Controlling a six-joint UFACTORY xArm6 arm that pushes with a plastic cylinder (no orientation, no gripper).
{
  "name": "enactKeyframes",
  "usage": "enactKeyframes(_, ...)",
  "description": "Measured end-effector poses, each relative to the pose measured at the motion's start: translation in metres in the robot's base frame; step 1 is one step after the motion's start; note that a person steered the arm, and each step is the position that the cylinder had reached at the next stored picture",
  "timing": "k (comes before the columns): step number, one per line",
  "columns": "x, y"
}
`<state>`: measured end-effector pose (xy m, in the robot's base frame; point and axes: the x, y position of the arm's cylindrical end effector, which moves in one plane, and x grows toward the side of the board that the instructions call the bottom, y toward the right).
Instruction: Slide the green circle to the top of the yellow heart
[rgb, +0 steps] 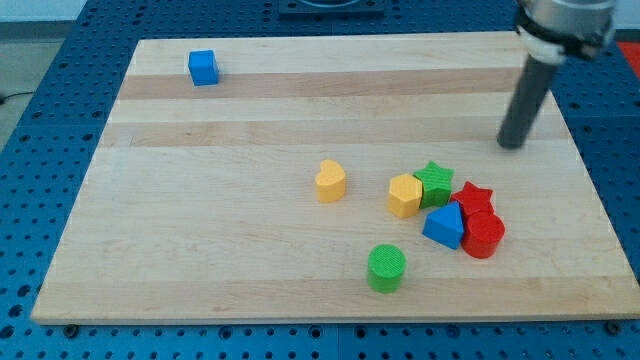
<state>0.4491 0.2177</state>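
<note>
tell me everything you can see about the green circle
The green circle is a short, upright cylinder in bright green, with a ribbed-looking top and a matte, plastic-like surface. It stands alone on the wooden board near the view's bottom edge, below and right of the yellow heart, touching no other block. My tip is far off, toward the upper right.

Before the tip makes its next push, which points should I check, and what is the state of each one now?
1. Round green circle block stands free of other blocks: ok.
2. Small yellow heart block stands free, with bare wooden board above it toward the view's top: ok.
3. My tip touches no block: ok.
4. My tip is next to the green circle: not ok; it is far off at the view's upper right.
5. The cluster of yellow hexagon block, green star, red star, blue triangle and red cylinder lies between them: not ok.
</note>
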Motion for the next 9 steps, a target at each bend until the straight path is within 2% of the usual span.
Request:
enactKeyframes(1, 0.074, 0.0)
enactKeyframes(2, 0.136, -0.03)
enactKeyframes(3, 0.146, -0.122)
enactKeyframes(4, 0.125, -0.227)
enactKeyframes(6, 0.169, -0.27)
enactKeyframes(7, 0.135, -0.297)
enactKeyframes(9, 0.087, -0.284)
